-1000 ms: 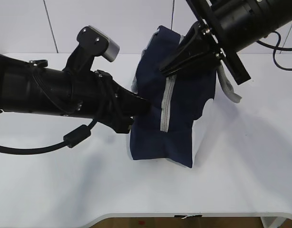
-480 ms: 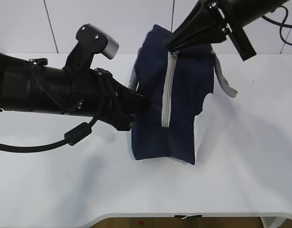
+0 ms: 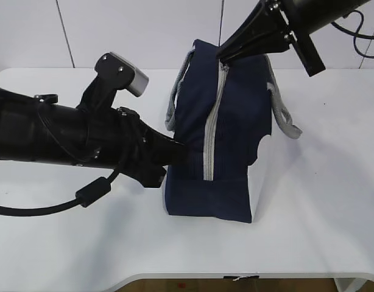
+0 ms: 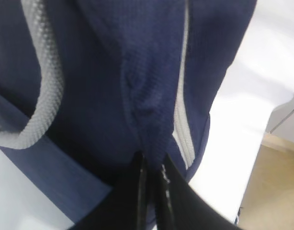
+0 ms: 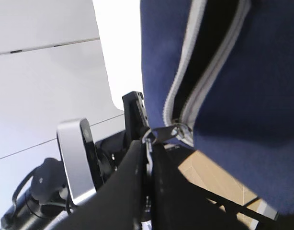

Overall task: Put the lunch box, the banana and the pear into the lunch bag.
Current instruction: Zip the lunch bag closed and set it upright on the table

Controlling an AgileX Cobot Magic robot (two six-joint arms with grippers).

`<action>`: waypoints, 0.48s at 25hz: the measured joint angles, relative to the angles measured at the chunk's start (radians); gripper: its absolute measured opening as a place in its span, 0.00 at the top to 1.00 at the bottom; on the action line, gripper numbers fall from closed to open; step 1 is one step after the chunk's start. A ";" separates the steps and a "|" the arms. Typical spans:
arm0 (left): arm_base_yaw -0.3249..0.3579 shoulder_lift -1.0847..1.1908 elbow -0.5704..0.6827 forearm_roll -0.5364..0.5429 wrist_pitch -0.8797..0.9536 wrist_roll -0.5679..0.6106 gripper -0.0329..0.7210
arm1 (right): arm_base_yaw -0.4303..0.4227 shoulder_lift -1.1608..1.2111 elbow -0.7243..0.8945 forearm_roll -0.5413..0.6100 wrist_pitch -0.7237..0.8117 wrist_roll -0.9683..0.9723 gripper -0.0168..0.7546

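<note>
The navy lunch bag (image 3: 236, 134) stands upright mid-table, its grey zipper (image 3: 212, 131) running down the near face. My left gripper (image 3: 179, 155) is shut on a fold of fabric low on the bag's left side; the left wrist view (image 4: 152, 167) shows the jaws pinching the cloth. My right gripper (image 3: 223, 59) is at the bag's top end, shut on the zipper's ring pull (image 5: 162, 132). In the right wrist view the zipper (image 5: 204, 52) gapes open beyond the pull. The lunch box, banana and pear are out of view.
Grey webbing handles (image 3: 285, 115) hang off both sides of the bag. A white panel (image 3: 260, 176) shows at its lower right. The white table (image 3: 321, 207) ends at a front edge close to the camera. The left arm's cable (image 3: 92, 191) loops over the table.
My right gripper has risen with the zipper pull, sliding it along the zipper toward the bag's top end. My left arm has shifted slightly and keeps its hold.
</note>
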 joint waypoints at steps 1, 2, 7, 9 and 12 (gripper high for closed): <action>0.000 0.000 0.000 0.000 -0.002 -0.002 0.96 | -0.002 0.009 -0.011 0.004 0.000 0.000 0.97; 0.000 0.000 0.001 0.000 -0.004 -0.002 0.96 | -0.002 0.021 -0.027 0.006 0.000 0.000 0.97; 0.000 0.000 0.001 0.000 -0.004 -0.006 0.96 | -0.016 0.100 -0.140 0.009 0.000 0.005 0.97; 0.000 0.000 0.001 0.000 -0.004 -0.012 0.96 | -0.025 0.131 -0.186 0.009 0.000 0.012 0.97; 0.000 0.000 0.002 0.000 -0.004 -0.019 0.96 | -0.032 0.176 -0.255 0.009 0.000 0.019 0.97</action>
